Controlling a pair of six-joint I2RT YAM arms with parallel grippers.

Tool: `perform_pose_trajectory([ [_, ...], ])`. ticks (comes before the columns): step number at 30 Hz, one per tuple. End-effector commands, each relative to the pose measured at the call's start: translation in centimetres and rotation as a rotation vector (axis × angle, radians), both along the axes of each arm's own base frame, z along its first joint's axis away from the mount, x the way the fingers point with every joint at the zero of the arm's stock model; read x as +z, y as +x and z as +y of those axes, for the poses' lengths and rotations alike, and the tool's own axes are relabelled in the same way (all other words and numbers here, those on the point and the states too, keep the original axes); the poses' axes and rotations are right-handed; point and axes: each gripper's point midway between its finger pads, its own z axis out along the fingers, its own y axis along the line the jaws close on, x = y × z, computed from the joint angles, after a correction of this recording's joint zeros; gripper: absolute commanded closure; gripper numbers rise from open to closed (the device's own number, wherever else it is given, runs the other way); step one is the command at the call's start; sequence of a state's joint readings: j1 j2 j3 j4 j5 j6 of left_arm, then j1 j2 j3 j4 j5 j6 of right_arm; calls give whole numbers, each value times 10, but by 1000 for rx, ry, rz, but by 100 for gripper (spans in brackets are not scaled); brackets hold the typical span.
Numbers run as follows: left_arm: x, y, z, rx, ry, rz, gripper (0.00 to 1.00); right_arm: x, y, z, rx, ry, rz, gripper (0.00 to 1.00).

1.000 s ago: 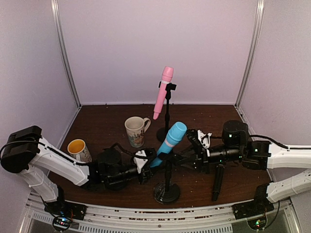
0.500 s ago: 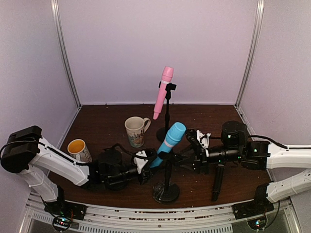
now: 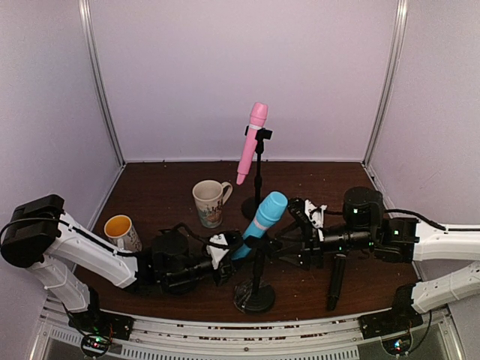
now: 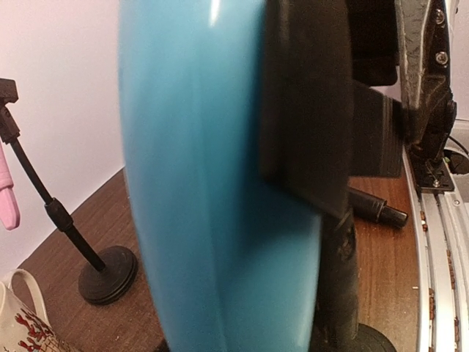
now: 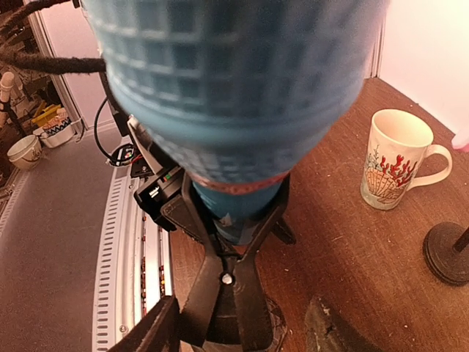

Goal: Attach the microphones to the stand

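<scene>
A dark brown table (image 3: 161, 180) is boxed in by pale walls on its left, far and right sides, with a metal rail (image 3: 225, 339) along its near edge. At the left, close to the left wall, stands a mug with a yellow inside (image 3: 122, 230), and bare tabletop runs behind it to the far left corner. The left arm (image 3: 82, 251) lies low across the near left of the table. The left gripper (image 3: 226, 249) is clamped on the lower end of the light blue microphone (image 3: 264, 216). On the far side of that gripper a cream mug (image 3: 211, 202) with a red coral print stands upright, near but apart. In the middle, the light blue microphone leans up to the right, its body seated in the black clip (image 5: 227, 286) of the near stand (image 3: 253, 294), whose round base rests close to the near edge. Behind it the far stand (image 3: 257, 180) holds the pink microphone (image 3: 251, 142) tilted, head up, with open table to its far right. The right gripper (image 3: 289, 241) points in from the right, its fingers (image 5: 157, 330) apart on either side of the clip's handles. Farther right, the black microphone (image 3: 336, 281) lies flat on the table, partly under the right arm (image 3: 420, 240), which runs close to the right wall.
</scene>
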State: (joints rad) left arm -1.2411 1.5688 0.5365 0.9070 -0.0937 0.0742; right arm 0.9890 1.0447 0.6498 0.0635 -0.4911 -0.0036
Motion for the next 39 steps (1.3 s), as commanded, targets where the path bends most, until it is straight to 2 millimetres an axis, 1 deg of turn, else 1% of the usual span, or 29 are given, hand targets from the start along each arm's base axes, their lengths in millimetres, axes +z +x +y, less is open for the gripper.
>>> perform_pose_trajectory([
  [1,22,-6,2,-9,-66,-34,72,3,4,-3,-34,10,2,41],
  [3,23,-5,5,6,-69,-31,66,4,4,-3,-34,11,2,41],
  [9,25,-4,10,20,-65,-34,53,6,2,-4,-27,16,3,40],
  [15,17,0,12,43,8,-35,45,9,1,-6,-31,22,3,38],
  [22,17,2,19,65,29,-35,41,12,-2,-10,-30,35,5,37],
  [30,20,-6,22,46,53,-41,38,19,-7,-12,-21,60,18,35],
  [35,16,-7,29,61,78,-21,37,21,-9,-16,-31,74,27,35],
  [39,13,-8,36,83,94,-4,37,17,-12,-19,-38,78,40,35],
])
